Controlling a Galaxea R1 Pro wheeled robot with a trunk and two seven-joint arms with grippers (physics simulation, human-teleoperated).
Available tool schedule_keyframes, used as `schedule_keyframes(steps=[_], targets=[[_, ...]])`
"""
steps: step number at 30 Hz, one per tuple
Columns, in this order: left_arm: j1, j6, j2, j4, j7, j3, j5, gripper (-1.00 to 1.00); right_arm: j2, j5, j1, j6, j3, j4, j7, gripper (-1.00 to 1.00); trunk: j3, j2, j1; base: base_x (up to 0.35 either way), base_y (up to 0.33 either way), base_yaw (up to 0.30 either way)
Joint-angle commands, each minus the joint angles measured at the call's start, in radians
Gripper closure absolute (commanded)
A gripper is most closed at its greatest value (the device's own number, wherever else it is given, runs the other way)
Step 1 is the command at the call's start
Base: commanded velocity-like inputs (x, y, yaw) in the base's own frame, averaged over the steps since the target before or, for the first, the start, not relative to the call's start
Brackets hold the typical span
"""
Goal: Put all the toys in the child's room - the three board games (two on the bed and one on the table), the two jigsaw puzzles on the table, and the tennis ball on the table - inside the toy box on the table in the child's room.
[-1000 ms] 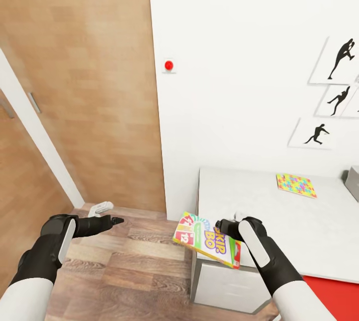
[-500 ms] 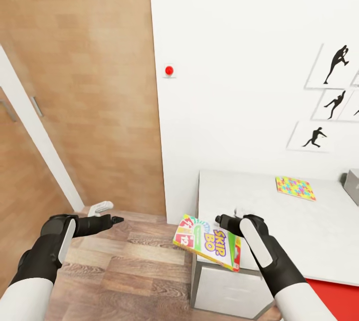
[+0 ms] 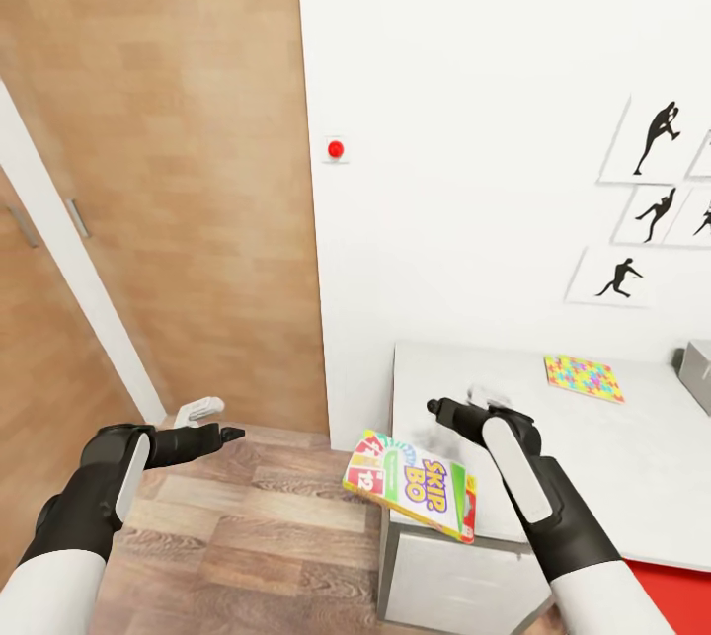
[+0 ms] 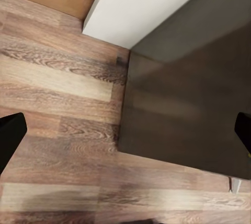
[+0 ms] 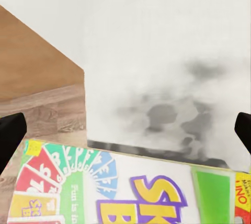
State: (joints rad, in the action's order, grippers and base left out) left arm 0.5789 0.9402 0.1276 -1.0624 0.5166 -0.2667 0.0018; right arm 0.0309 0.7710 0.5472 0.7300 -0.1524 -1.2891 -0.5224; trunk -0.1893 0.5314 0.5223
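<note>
White bench [image 3: 632, 457] edge: right claw [image 3: 439, 408] has lifted, spread, off the card game [image 3: 410, 484], now overhanging; left claw [image 3: 229, 435] spread, empty.

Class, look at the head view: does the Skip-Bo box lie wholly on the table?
No: the Skip-Bo box overhangs the corner of the table, partly above the wooden floor.

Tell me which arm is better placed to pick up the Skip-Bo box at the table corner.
Right. The right gripper is open just above the Skip-Bo box, at the table corner. The left gripper hangs over the floor, farther from the box.
</note>
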Motion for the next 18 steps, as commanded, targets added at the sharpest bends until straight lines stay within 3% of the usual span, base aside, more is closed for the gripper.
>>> schedule_keyframes(steps=[1,7,11,12,15,16,18], targets=[[0.001,0.006,0.000,-0.001,0.003,-0.002,0.000,-1.00,0.001,0.010,0.000,0.001,-0.002,-0.017,-0.010,-1.00,0.000,0.002,0.001,0.000,0.000,0.000],[0.001,0.006,0.000,-0.001,0.003,-0.002,-0.001,-1.00,0.003,0.011,-0.040,0.006,0.000,-0.133,0.010,-1.00,0.009,0.002,0.001,0.000,0.000,0.000],[0.002,0.005,0.000,-0.001,0.003,-0.002,-0.001,-1.00,0.004,0.011,-0.089,0.010,0.000,-0.216,0.162,-1.00,0.016,0.002,0.001,0.000,0.000,0.000],[0.002,0.005,0.000,0.000,0.003,-0.002,0.000,-1.00,0.005,0.011,-0.099,0.012,0.001,-0.228,0.236,-1.00,0.017,0.002,0.001,0.000,0.000,0.000],[0.002,0.004,0.001,0.001,0.004,-0.002,0.001,-1.00,0.012,0.009,-0.109,0.011,0.002,-0.238,0.359,-1.00,0.021,0.002,0.001,0.000,0.000,0.000],[0.002,0.004,0.002,0.005,0.006,-0.002,0.003,-1.00,0.020,0.006,-0.113,0.010,0.001,-0.242,0.438,-1.00,0.022,0.002,0.001,0.000,0.000,0.000],[0.002,0.004,0.003,0.017,0.010,-0.003,0.005,-1.00,0.029,0.004,-0.115,0.008,0.002,-0.244,0.507,-1.00,0.023,0.002,0.001,0.000,0.000,0.000]])
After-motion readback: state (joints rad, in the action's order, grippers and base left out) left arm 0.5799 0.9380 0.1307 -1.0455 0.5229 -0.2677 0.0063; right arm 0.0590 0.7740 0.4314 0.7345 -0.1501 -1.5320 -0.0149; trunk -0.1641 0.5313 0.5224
